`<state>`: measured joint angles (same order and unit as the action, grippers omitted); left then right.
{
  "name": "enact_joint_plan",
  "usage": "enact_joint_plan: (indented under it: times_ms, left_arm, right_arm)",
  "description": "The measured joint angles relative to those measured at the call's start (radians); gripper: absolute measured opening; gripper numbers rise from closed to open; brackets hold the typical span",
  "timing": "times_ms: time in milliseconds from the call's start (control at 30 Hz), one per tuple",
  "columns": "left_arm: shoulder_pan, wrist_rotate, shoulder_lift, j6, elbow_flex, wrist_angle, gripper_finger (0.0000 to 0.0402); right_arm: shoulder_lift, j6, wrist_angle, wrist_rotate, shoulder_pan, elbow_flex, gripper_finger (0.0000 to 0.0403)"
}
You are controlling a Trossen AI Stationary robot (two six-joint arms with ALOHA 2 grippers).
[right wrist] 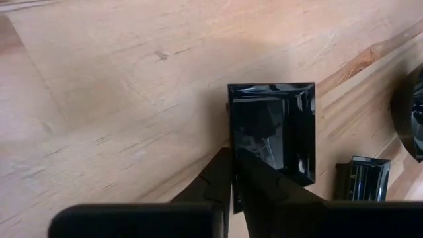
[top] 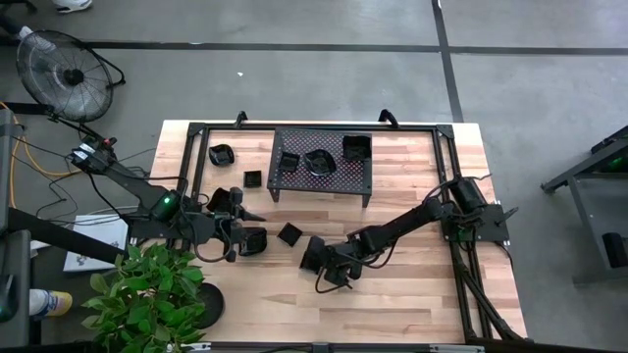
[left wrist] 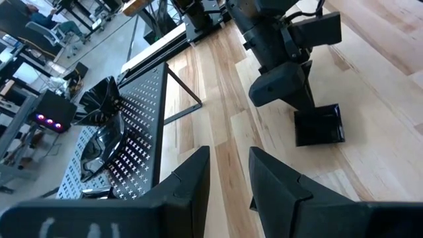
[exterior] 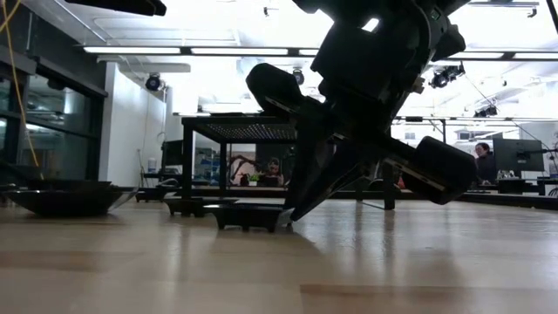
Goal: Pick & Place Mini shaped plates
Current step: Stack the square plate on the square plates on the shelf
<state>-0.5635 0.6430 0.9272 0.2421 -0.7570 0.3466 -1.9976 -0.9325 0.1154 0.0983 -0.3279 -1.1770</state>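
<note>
— Where is the right gripper [right wrist: 232, 175] now?

— It is low on the wooden table [top: 412, 294], in front of the mesh rack [top: 322, 163]. Its two fingers are pressed together on the near rim of a square mini plate [right wrist: 272, 129]; one finger is outside the rim, the other is inside the dish. In the low view the plate [exterior: 250, 215] sits flat on the wood, and the finger tip comes down to its edge.

— And other plates near this gripper?

— Yes. Just beside the held plate, a bit farther out, lies a smaller square plate [right wrist: 361, 178]. Beyond that one I see the edge of a round plate [right wrist: 410, 112].

— What about the left gripper [left wrist: 230, 173]?

— It hangs above the table at the left side, well apart from the right gripper. Its fingers stand a little apart and nothing is between them. Ahead of it I see the right arm and the square plate.

— Is something on the rack?

— Several plates rest on top of it, for example a scalloped plate [top: 319, 162] and a square one [top: 356, 147].
</note>
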Motion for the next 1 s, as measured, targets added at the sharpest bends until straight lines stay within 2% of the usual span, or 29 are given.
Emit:
enact_joint_plan:
  times_ms: [267,667,833,1000]
  left_arm:
    - [0.000,0.000,0.000,-0.002,0.000,0.000,0.0101]
    - [0.000,0.000,0.000,-0.004,0.000,0.001,0.0101]
    - [0.000,0.000,0.000,-0.004,0.000,0.001,0.0101]
    - [0.000,0.000,0.000,-0.005,0.000,0.001,0.0101]
  right_arm:
    - [0.000,0.008,0.000,0.032,-0.009,0.000,0.0018]
    - [0.001,0.015,0.000,0.143,-0.056,0.000,0.0018]
    - [0.002,0.036,-0.001,0.147,-0.060,0.000,0.0004]
    - [0.002,0.042,-0.001,0.146,-0.060,0.000,0.0006]
